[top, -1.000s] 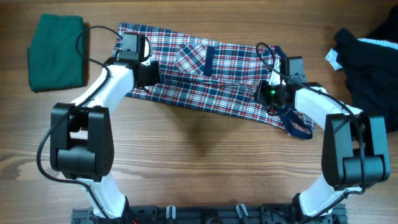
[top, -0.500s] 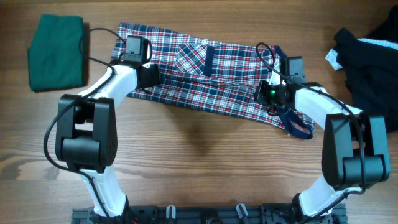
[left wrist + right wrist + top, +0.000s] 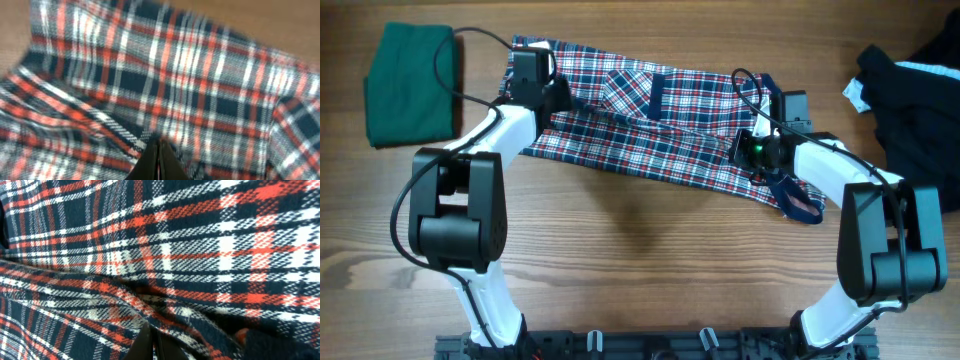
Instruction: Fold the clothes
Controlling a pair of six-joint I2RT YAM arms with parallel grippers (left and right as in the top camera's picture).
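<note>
The plaid dress (image 3: 665,135) lies spread slantwise across the table's middle, its navy straps (image 3: 798,200) trailing at the right end. My left gripper (image 3: 557,97) is over the dress's far-left part. In the left wrist view it (image 3: 159,143) is shut, with plaid cloth (image 3: 200,75) pinched at the tips. My right gripper (image 3: 746,150) sits low on the right part of the dress. The right wrist view shows it (image 3: 152,330) shut on a raised fold of the plaid (image 3: 200,240). A folded dark-green garment (image 3: 410,85) rests at far left. A black garment (image 3: 910,100) is heaped at far right.
Bare wooden tabletop (image 3: 650,250) stretches from the dress to the near edge between both arm bases. A white scrap (image 3: 855,92) shows at the black heap's left side. The left arm's cable (image 3: 450,60) loops over the green garment's edge.
My left gripper has moved toward the table's far edge and slightly left over the dress's far-left part. The right arm and the right part of the dress have stayed put.
</note>
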